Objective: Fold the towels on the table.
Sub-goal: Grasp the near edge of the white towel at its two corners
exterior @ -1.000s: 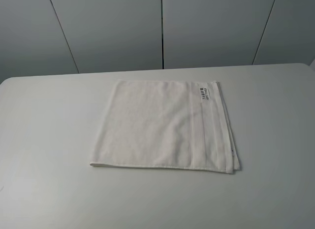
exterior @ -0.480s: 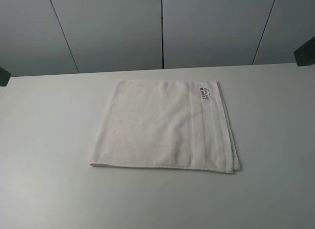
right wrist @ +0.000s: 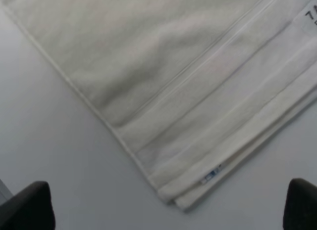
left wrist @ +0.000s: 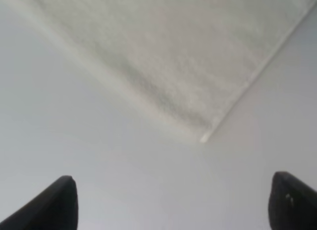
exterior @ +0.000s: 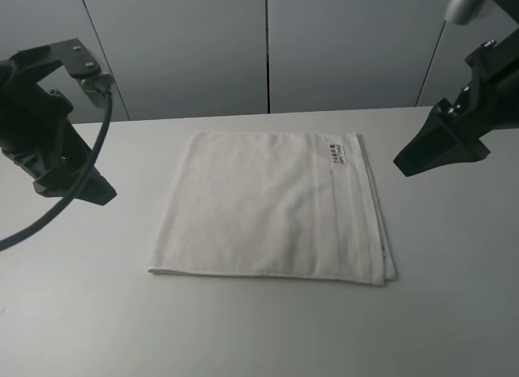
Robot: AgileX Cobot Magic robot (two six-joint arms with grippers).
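White towel (exterior: 272,207) lies flat in the middle of the table (exterior: 243,336), with its small label (exterior: 338,152) at the far right corner. We hold our left tool (left wrist: 173,205) over the table to the left of the towel, and our right tool (right wrist: 163,207) over the table to its right. Both tools are spread wide and hold nothing.

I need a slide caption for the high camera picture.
White towel lies flat on the table, left hand and right hand hovering at its sides.
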